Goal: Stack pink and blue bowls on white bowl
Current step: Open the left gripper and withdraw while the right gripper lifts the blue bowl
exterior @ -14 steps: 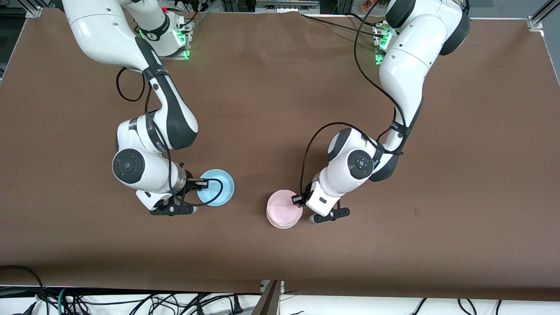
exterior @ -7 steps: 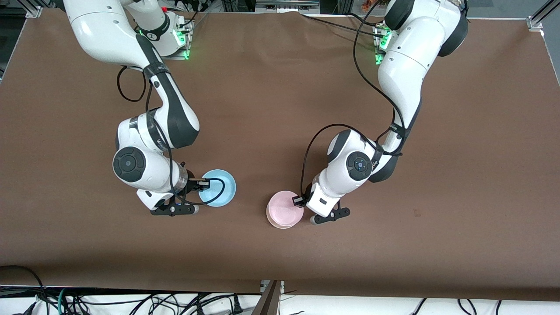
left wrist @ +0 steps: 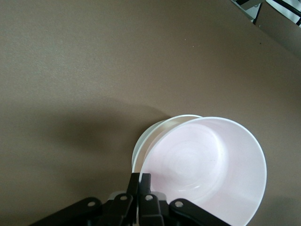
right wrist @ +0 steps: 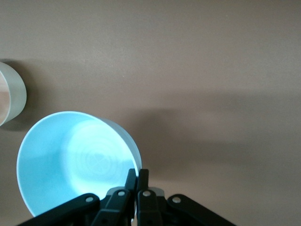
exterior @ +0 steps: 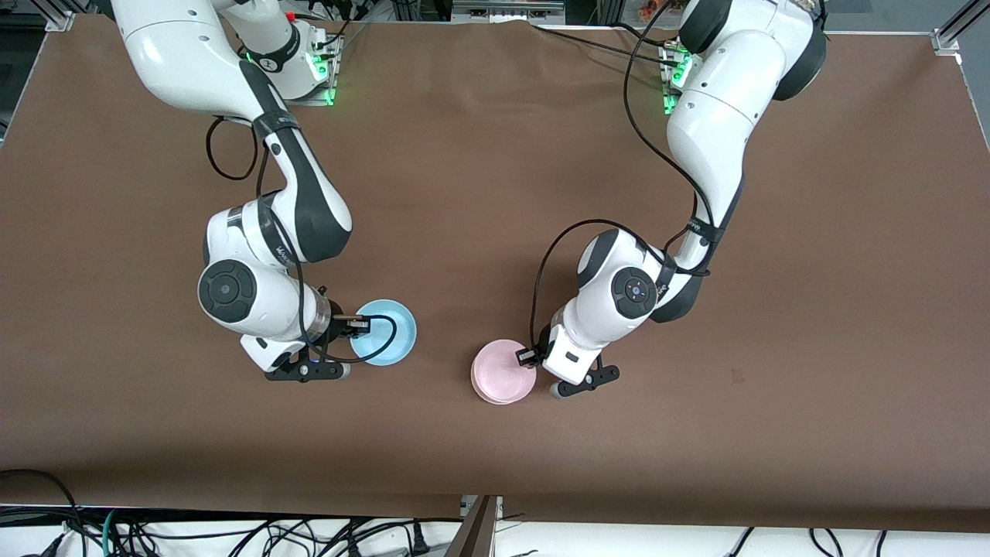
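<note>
My left gripper (exterior: pixel 528 357) is shut on the rim of the pale pink bowl (exterior: pixel 503 368) and holds it tilted, low in the white bowl (exterior: pixel 475 384). Only a thin edge of the white bowl shows under it. In the left wrist view the pink bowl (left wrist: pixel 207 165) covers most of the white bowl (left wrist: pixel 149 136), with my fingers (left wrist: pixel 140 181) pinching its rim. My right gripper (exterior: pixel 358 326) is shut on the rim of the sky blue bowl (exterior: pixel 387 333), toward the right arm's end of the table. In the right wrist view the blue bowl (right wrist: pixel 70 160) hangs tilted from the gripper (right wrist: pixel 137 178).
The brown table cover (exterior: pixel 495 193) is bare around both bowls. The wall of the bowl stack (right wrist: pixel 13 96) shows at the edge of the right wrist view. Cables lie along the table's front edge (exterior: pixel 232 534).
The left gripper has lowered the pink bowl further into the white bowl, so less of the white rim shows. The right arm and the blue bowl have barely shifted.
</note>
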